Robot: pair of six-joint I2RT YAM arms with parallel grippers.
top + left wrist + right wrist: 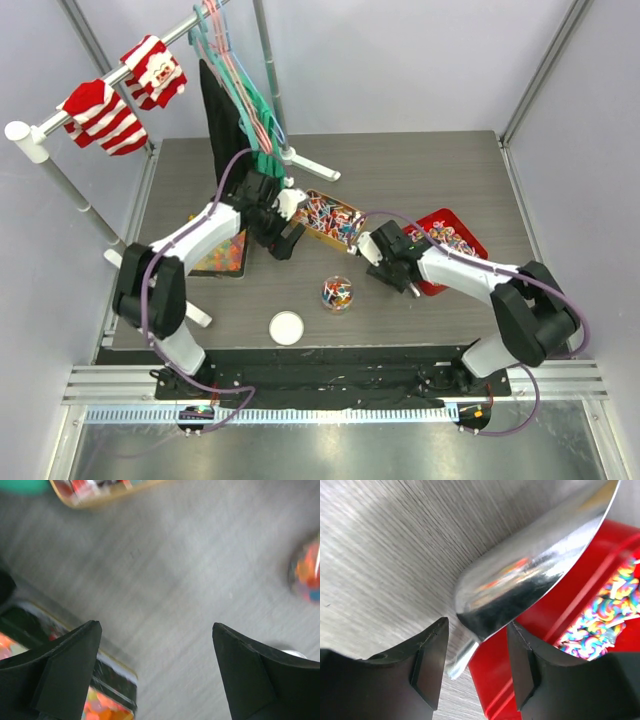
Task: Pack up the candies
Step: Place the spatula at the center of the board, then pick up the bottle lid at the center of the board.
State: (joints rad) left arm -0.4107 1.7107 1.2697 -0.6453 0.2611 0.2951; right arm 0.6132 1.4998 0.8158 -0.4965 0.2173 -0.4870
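Candies fill a wooden tray [330,215] and lollipops fill a red tin [452,238]. Orange and yellow gummies lie in a dark tray [222,258] on the left. A small clear jar [337,293] in front holds mixed candies. My left gripper [287,238] is open and empty over bare table between the gummy tray [102,706] and the jar [306,572]. My right gripper [477,625] is open around the handle of a silver scoop [530,575], which leans on the red tin's rim [520,680]; lollipops show inside the tin.
A white round lid [286,327] lies near the front edge, left of the jar. A clothes rack base [305,160] with hangers and a black garment stands behind the left gripper. Striped socks [120,95] hang on a rail at the back left.
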